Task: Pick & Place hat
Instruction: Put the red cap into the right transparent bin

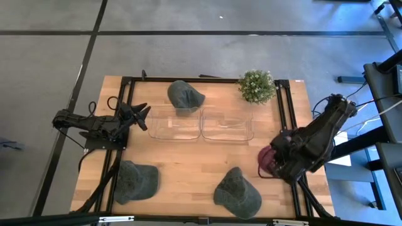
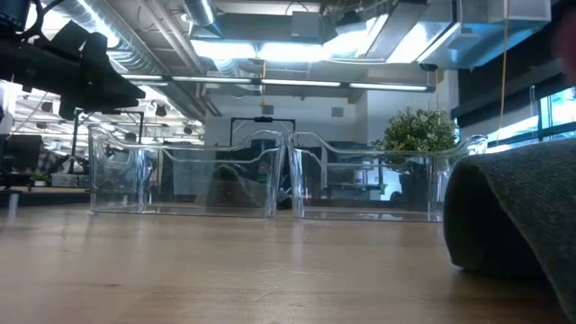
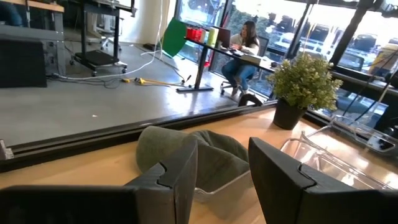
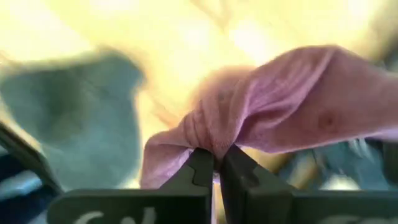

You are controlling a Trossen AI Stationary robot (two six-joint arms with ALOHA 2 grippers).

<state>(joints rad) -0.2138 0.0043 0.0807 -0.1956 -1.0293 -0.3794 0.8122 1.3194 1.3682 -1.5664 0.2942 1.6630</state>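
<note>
A maroon-pink hat [image 1: 266, 162] sits at the table's right edge, under my right gripper [image 1: 274, 161], which is shut on it; in the right wrist view the pink cloth [image 4: 292, 99] fills the centre and right of the frame beyond the fingers. Three dark green hats lie flat on the table: one at the far side [image 1: 185, 95] against the left clear bin, one near left [image 1: 135, 181], one near centre [image 1: 237, 193]. My left gripper [image 1: 144, 118] hovers open at the left end of the left clear bin [image 1: 176, 124], pointing toward the far green hat [image 3: 205, 155]. My right gripper pinches a bunched fold of the pink hat [image 4: 208, 142] between its two fingertips [image 4: 200, 163]. The cloth gathers into wrinkles at the pinch and spreads out beyond it. Whether the hat is clear of the table I cannot tell.
Two clear bins [image 1: 227, 124] stand side by side at mid-table, and a potted plant [image 1: 256, 86] stands at the far right. Black frame rails run along the table's left and right edges. Bare wood lies between the bins and the near hats. A person sits at a desk in the room behind [image 3: 244, 43].
</note>
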